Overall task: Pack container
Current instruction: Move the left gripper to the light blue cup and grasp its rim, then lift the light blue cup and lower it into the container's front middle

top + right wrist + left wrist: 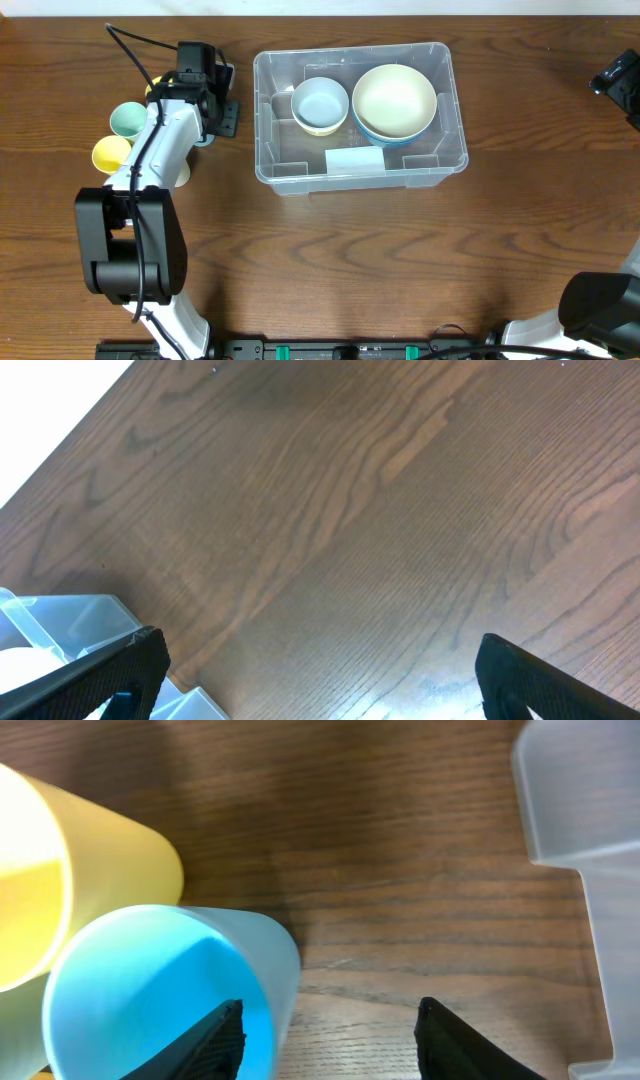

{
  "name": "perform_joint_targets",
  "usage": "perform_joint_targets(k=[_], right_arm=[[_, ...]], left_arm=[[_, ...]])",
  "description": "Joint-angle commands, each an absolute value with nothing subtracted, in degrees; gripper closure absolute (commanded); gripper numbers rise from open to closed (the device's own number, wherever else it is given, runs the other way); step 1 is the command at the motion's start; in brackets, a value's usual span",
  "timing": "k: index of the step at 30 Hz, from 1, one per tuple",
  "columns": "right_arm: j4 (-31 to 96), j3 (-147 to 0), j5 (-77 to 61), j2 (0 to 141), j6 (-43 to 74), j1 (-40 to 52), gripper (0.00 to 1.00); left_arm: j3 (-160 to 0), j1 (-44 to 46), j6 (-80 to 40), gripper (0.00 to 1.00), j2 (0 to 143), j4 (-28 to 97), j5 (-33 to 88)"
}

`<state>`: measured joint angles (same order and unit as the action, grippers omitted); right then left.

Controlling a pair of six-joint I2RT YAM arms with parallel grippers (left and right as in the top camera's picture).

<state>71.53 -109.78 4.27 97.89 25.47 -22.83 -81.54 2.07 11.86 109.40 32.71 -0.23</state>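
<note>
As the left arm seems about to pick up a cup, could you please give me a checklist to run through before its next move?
1. The left pincer is open: ok.
2. Its fingers straddle the wall of the blue cup: ok.
3. The yellow cup stands apart from the blue cup: cannot tell.
4. The container has bare floor left for a cup: ok.
5. The right pincer is open over bare wood, away from the left arm: ok.

overhead: left arm (160, 140) covers the cups near desk's left edge, blue cup (150, 990) all but hidden; right arm (620, 85) cut by frame edge. Left wrist: yellow cup (60, 890) and container (570, 810) cropped. Label (354, 160) text unreadable
</note>
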Motion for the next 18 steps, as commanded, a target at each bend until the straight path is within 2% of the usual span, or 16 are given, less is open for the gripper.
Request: perform_joint_targets(k=[1, 7, 12, 18], right_arm=[[71.6, -109.7, 4.3, 98.2, 26.3, -23.1, 0.01], [71.6, -109.7, 4.3, 98.2, 26.3, -23.1, 0.01], [71.6, -109.7, 4.3, 98.2, 26.3, -23.1, 0.01], [71.6, -109.7, 4.3, 98.2, 26.3, -23.1, 0.01]], left_arm=[[-81.7, 0.8, 11.7, 0.46, 109.8, 32.2, -0.7], [-81.7, -0.6, 11.7, 0.47, 110.3, 32.2, -0.7], [-81.7, -1.0, 10.9, 0.56, 110.5, 32.1, -0.7], [-81.7, -1.0, 8.9, 0.61, 111.0, 32.0, -0.7]])
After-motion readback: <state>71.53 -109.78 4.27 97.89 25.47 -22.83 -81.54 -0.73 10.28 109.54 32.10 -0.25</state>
